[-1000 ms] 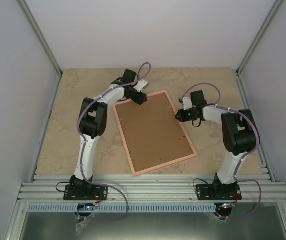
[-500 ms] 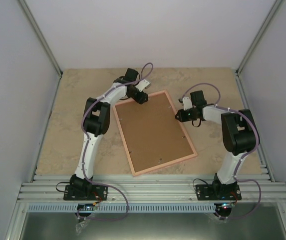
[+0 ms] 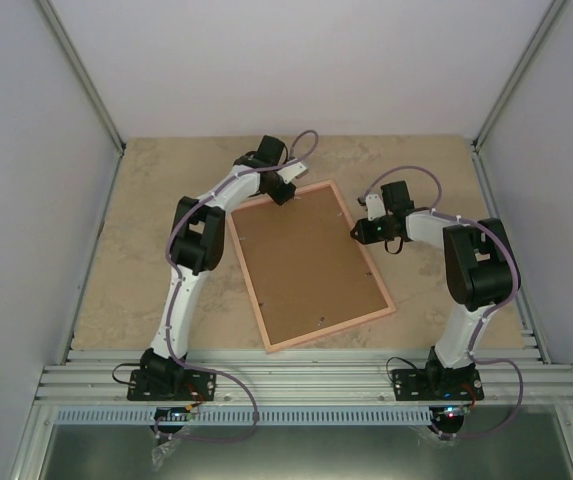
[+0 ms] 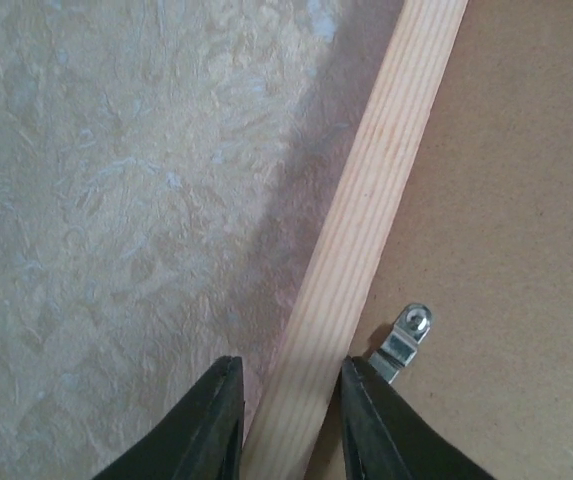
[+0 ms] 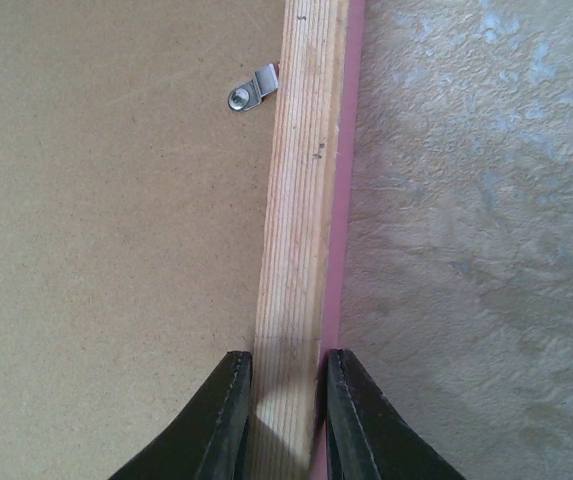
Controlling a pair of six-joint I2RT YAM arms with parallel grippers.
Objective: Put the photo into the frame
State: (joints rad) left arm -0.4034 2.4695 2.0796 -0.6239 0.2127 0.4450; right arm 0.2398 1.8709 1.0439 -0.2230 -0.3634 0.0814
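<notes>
Right wrist: end effector [image 5: 286,357] seemingly grips frame [image 5: 301,150].

The left gripper [image 4: 292,370] has narrowed around the frame [image 4: 391,160] edge.

The frame [image 3: 330,330] lies flat on the table, back side up and turned askew to the table edges. It is a narrow pink border with a pale wood rear face. Brown backing board [image 3: 306,265] fills it, with small metal turn clips [image 4: 406,340] along the rails.
</notes>
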